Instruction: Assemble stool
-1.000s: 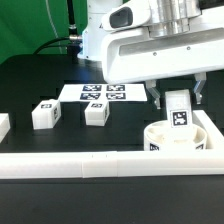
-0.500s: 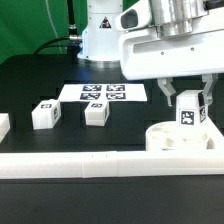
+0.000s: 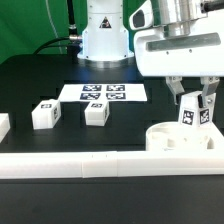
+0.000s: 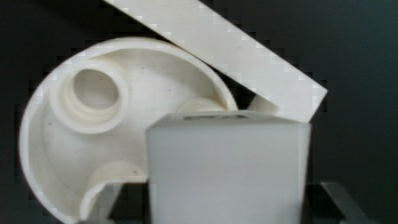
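My gripper (image 3: pixel 194 108) is shut on a chunky white stool leg (image 3: pixel 189 113) with a tag marker, set down in the right part of the round white seat (image 3: pixel 172 139). In the wrist view the held leg (image 4: pixel 231 168) fills the middle between the dark fingers (image 4: pixel 121 193), and the seat (image 4: pixel 111 120) with a round socket lies beyond it. Two more tagged legs lie on the black table, one (image 3: pixel 44 113) at the exterior view's left and one (image 3: pixel 95 112) nearer the middle.
A long white rail (image 3: pixel 90 164) runs across the front and another rail piece (image 4: pixel 222 52) crosses behind the seat. The marker board (image 3: pixel 104 92) lies flat behind the legs. A white piece (image 3: pixel 3 124) sits at the left edge. The robot base (image 3: pixel 105 35) stands at the back.
My gripper has moved toward the exterior view's right with the leg in it, from over the seat's middle to over its right side.
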`<state>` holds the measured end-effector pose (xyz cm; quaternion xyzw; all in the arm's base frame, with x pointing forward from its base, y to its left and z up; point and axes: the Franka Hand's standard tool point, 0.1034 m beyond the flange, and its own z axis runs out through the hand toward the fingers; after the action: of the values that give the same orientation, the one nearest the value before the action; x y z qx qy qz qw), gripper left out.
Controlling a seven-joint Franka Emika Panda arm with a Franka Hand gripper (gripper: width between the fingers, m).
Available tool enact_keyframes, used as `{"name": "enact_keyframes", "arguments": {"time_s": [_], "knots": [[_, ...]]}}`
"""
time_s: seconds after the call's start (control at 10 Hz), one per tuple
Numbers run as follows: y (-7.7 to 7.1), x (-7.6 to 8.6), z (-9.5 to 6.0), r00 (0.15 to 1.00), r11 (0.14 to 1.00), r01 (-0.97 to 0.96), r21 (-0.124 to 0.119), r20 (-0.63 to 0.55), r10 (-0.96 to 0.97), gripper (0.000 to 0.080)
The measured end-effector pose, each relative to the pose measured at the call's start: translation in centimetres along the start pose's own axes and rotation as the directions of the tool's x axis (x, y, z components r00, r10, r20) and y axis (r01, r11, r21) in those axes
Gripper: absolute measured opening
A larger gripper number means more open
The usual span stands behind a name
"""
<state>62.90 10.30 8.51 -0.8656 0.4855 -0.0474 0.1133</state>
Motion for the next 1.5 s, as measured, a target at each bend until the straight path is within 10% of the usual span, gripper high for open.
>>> {"name": "enact_keyframes", "arguments": {"time_s": [0.2, 0.4, 0.9, 1.5], "knots": [[0.0, -0.1, 0.1, 0.997, 0.997, -0.071, 0.006, 0.010, 0.071, 0.0338], [-0.1, 0.2, -0.6, 0.998, 0.999, 0.043, -0.016, 0.046, -0.042, 0.0598], [-1.1, 0.6, -1.4, 0.949, 0.952, 0.305, 0.001, 0.078, -0.305, 0.0649], [-2.0, 1.5, -1.9, 0.511, 0.516, 0.857, 0.013, 0.118, -0.851, 0.0649]]}}
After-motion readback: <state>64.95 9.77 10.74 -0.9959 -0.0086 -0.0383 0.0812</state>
